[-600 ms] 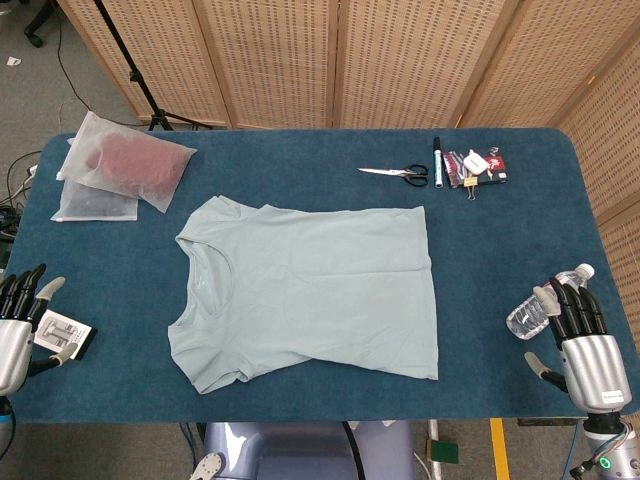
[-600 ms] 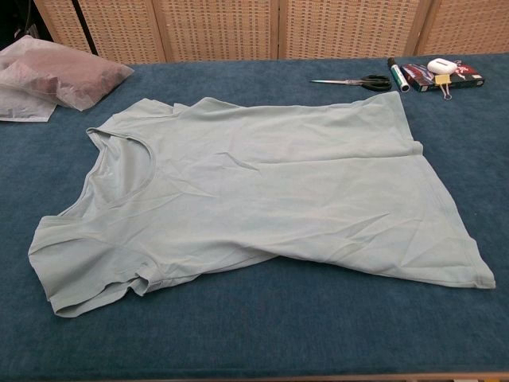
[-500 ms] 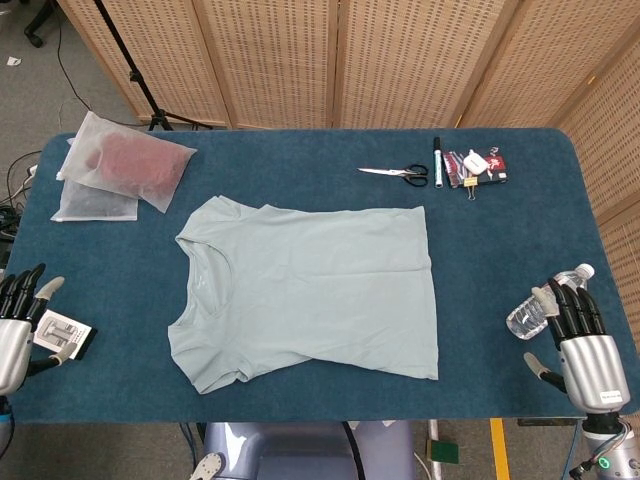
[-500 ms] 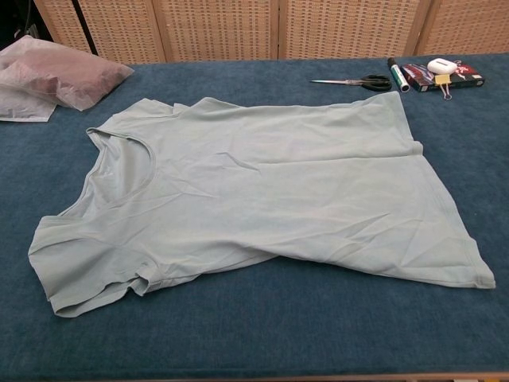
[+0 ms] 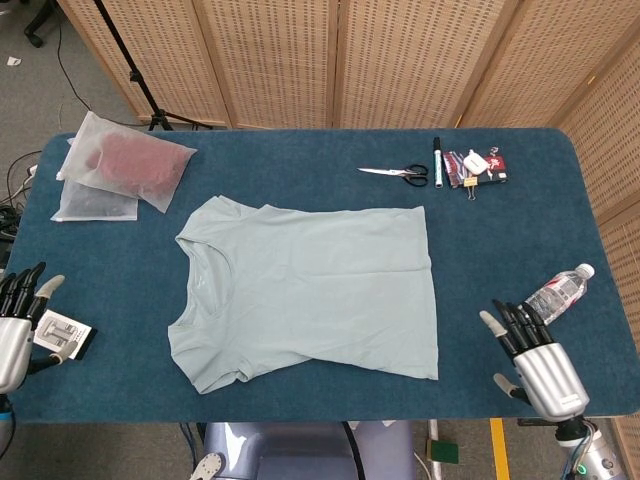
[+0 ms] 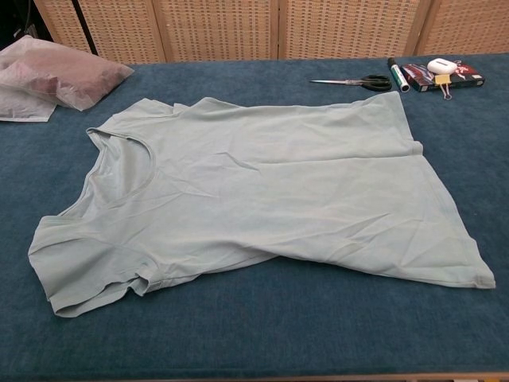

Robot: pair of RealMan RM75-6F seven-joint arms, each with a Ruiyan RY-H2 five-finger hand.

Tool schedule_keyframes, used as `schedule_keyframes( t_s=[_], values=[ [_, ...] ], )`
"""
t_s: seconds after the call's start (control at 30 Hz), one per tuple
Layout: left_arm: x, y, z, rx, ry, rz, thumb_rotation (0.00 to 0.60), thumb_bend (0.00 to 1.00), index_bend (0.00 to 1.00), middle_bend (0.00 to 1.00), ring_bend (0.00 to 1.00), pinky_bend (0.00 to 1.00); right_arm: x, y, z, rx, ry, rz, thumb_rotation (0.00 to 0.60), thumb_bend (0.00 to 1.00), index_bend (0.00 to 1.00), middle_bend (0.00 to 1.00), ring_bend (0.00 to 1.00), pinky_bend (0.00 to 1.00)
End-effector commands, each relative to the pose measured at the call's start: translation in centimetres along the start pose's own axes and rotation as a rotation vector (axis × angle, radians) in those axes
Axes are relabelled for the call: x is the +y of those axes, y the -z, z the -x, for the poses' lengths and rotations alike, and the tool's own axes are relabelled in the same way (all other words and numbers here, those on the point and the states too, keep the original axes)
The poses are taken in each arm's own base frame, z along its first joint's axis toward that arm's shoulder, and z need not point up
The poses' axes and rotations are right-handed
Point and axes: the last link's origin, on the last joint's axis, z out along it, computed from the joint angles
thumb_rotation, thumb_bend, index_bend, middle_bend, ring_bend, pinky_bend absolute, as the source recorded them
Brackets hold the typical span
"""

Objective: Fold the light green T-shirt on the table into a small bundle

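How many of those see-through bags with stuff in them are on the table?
2, both at the table's far left corner: a bag with something reddish inside, lying partly on a flatter bag that looks whitish. Nothing suggests more hidden.

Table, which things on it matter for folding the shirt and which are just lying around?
For the job: T-shirt, left hand, right hand.

Lying about: scissors, marker, bottle, bags, small box.
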Motion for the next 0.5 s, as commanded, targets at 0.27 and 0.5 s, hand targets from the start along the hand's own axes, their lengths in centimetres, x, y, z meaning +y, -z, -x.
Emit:
schedule_keyframes(
  t_s=[0.27, 0.5],
  values=[
    [0.1, 0.0, 0.2, -0.005, -0.009, -0.005, 0.600, 0.00, 0.00, 0.00, 0.00, 0.00, -2.7, -1.3, 4.0, -0.082, 0.063, -0.175, 0.600, 0.00, 0.29, 0.00, 0.00, 0.03],
    [0.0, -0.1, 0.3, -0.013, -0.010, -0.012, 0.600, 0.00, 0.00, 0.00, 0.00, 0.00, -3.2, -2.0, 5.8, -0.116, 0.089, -0.186, 0.600, 0.00, 0.37, 0.00, 0.00, 0.03]
  ],
)
